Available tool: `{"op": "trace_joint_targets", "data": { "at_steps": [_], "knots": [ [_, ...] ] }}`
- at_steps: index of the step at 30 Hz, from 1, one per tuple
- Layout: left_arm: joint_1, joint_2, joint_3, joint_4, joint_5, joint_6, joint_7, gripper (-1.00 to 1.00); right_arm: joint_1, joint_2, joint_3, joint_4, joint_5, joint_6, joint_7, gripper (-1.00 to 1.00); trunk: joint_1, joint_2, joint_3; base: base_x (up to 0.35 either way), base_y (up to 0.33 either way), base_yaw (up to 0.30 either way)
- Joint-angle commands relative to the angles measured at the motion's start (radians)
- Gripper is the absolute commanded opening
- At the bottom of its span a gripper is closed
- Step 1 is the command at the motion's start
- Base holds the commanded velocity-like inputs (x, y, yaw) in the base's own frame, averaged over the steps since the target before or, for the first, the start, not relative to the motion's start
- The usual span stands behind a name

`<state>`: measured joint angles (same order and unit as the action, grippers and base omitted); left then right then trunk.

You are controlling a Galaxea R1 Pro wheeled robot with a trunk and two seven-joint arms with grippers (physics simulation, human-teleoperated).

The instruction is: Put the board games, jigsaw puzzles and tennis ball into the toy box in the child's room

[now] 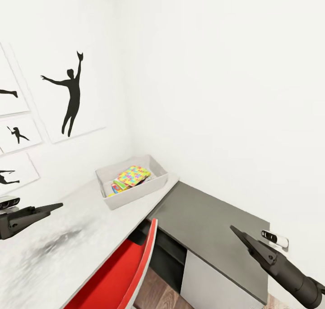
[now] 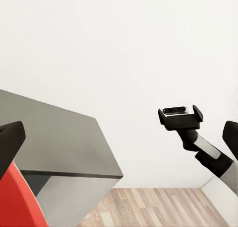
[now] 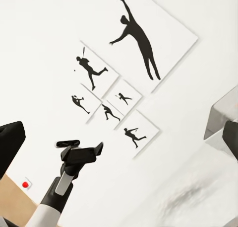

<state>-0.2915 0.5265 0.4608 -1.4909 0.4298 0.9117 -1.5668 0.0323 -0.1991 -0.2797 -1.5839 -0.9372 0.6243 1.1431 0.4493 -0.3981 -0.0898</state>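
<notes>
Toy box [image 1: 132, 181] sits in the table [image 1: 67, 237] corner against the wall, more than one toy inside. Left gripper [image 1: 50, 207] and right gripper [image 1: 238, 233] hover empty, jaws apparently open, presumably between fetches.

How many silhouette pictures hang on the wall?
6, in the right wrist view: a large leaping catcher, a batter, then four small ones below. More may be hidden.

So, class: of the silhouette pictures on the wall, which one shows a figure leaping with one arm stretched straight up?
The largest picture, hanging nearest the toy box; the smaller pictures beside it show other poses.
</notes>
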Motion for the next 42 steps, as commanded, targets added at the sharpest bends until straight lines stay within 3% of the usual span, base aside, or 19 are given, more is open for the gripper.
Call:
{"op": "trace_joint_targets", "data": {
  "at_steps": [1,8,24,42],
  "knots": [
    [0.001,0.0,0.001,0.0,-0.001,0.008,-0.004,1.0,0.0,0.0,0.0,-0.001,-0.007,0.008,-0.002,1.0,0.001,-0.002,0.0,-0.001,0.0,-0.177],
    [0.007,0.0,0.006,0.0,0.001,-0.007,-0.004,1.0,0.0,-0.001,-0.002,-0.001,-0.008,0.009,-0.001,1.0,0.001,-0.002,0.01,0.0,0.0,-0.179],
    [0.008,0.0,0.007,0.0,0.001,-0.011,-0.004,1.0,0.008,-0.002,-0.052,-0.001,-0.015,0.015,0.003,1.0,0.001,-0.002,0.033,0.0,0.0,-0.192],
    [0.009,0.001,0.009,0.0,0.001,-0.011,-0.004,1.0,0.015,-0.004,-0.057,0.001,-0.015,0.021,0.003,1.0,0.001,-0.002,0.056,0.0,-0.085,-0.216]
  ]
}}
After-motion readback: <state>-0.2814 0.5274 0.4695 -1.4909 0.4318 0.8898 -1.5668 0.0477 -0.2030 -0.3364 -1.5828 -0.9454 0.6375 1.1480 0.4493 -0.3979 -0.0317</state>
